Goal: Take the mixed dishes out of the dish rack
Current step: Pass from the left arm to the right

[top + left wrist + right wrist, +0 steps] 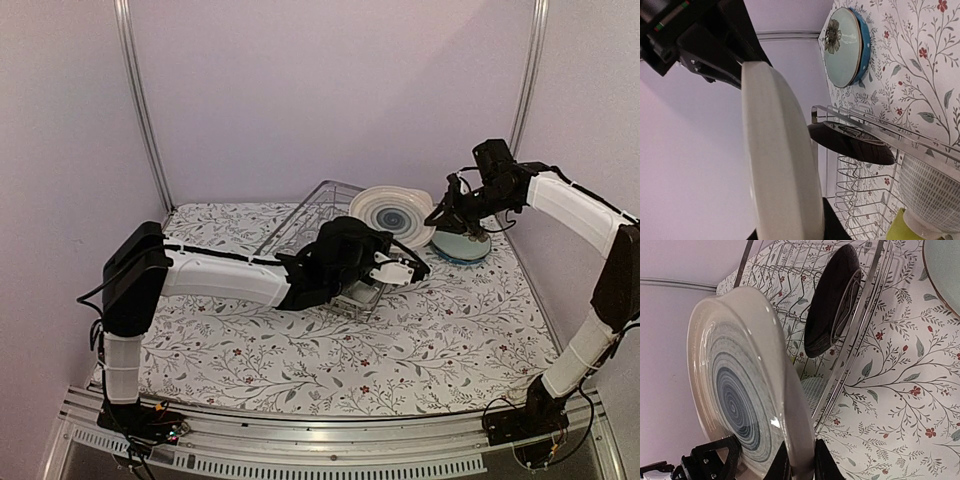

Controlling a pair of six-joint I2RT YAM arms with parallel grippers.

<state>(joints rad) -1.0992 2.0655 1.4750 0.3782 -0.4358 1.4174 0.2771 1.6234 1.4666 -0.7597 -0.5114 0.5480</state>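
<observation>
A white plate with blue rings (392,215) stands on edge in the air just right of the silver wire dish rack (305,222). My right gripper (437,218) is shut on its right rim; its fingers (826,466) pinch the rim (799,440). My left gripper (412,262) grips the plate's lower edge, and the plate (780,165) fills the gap between its dark fingers (840,227). A dark red plate (832,300) stands in the rack (865,330). A pale ribbed bowl (930,190) and a yellow-green bowl (900,227) sit inside. The glass is out of view.
A pale green plate lies on a blue plate (462,246) on the flowered cloth right of the rack, under the right wrist; the stack also shows in the left wrist view (845,47). Upright wire prongs (860,200) line the rack. Purple walls close in at the back and sides.
</observation>
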